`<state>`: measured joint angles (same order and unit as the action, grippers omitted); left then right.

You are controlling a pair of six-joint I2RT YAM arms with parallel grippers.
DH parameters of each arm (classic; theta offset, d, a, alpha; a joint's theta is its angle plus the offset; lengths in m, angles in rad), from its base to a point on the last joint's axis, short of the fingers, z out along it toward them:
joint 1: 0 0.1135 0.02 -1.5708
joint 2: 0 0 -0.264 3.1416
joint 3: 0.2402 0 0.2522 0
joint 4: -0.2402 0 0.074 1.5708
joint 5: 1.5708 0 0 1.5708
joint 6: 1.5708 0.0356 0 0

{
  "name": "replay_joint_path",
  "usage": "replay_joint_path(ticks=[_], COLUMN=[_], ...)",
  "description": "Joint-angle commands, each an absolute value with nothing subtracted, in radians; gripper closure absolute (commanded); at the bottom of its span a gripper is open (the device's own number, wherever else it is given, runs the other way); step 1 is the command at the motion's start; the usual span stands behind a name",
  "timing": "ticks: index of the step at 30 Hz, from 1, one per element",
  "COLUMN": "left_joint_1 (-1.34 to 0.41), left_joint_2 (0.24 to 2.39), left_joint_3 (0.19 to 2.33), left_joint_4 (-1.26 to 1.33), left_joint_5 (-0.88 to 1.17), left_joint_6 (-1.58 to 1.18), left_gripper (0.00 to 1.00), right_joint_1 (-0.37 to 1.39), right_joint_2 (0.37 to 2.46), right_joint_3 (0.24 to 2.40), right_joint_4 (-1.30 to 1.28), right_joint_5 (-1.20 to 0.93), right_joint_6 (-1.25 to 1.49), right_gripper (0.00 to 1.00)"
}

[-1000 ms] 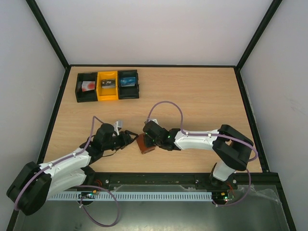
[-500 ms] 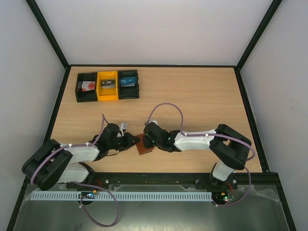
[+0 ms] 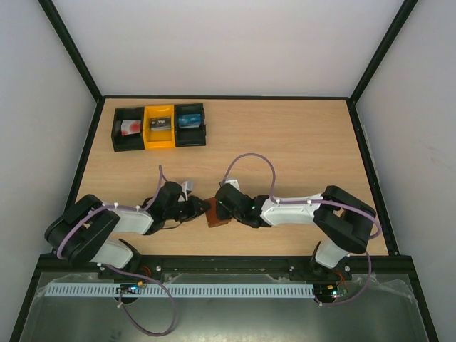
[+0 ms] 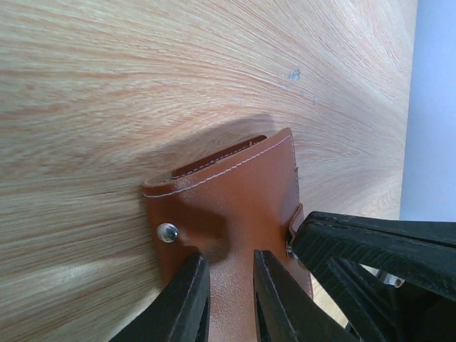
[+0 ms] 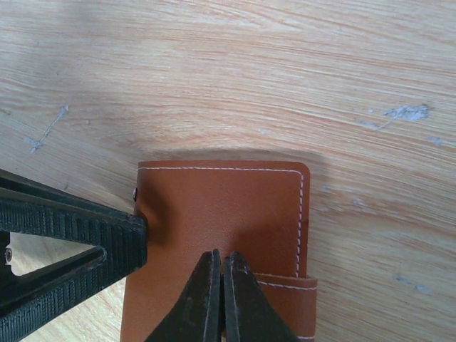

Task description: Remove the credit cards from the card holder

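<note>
**Top view.** The card holder point(image 3: 216, 218) lies flat on the counter point(image 3: 299, 149), near its front edge and between my two arms. My left pincer point(image 3: 202, 208) meets the holder's left side. My right pincer point(image 3: 220, 206) sits over its right part, so the two nearly face each other across it. A row of bins point(image 3: 158, 145) stands well beyond the holder, toward the far left.

**Left wrist view.** The holder is folded, with its brown outer leather and pale stitching toward the lens. My two fingers stand close together with a narrow strip of leather running between them, and they are part open over the holder's top face. A metal snap stud point(image 4: 167, 232) sits just left of my fingers, and the leather around it is dimpled. The dark tip of the right pincer touches the holder's right edge, at the small brown tab point(image 4: 294, 214).

**Right wrist view.** My right fingers are pressed together with nothing between them. Their joined tips rest on the holder's top face, near its middle. The ribbed fingers of the left pincer come in from the left and converge on the holder's left edge. The tab pokes out at the holder's lower right corner.
</note>
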<state>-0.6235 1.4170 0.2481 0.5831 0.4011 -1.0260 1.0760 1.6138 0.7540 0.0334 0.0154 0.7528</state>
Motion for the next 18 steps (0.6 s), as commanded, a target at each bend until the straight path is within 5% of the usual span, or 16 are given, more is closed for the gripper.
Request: replay_joint_path(ticks=[1, 11, 18], left_joint_1=[-0.624, -0.623, -0.624], left_joint_2=[1.459, 1.423, 1.385], left_joint_3=[0.218, 0.223, 0.224], left_joint_4=[0.452, 0.405, 0.384], left_joint_5=[0.317, 0.3, 0.298], left_joint_6=[-0.986, -0.974, -0.972], left_gripper=[0.8, 0.79, 0.78], right_joint_1=[1.081, 1.081, 1.081], right_joint_2=[1.566, 1.52, 1.523], right_joint_3=[0.738, 0.745, 0.742], right_joint_4=[-0.033, -0.131, -0.124], right_joint_5=[0.124, 0.206, 0.14], right_joint_6=[0.773, 0.791, 0.789], right_gripper=[0.98, 0.98, 0.71])
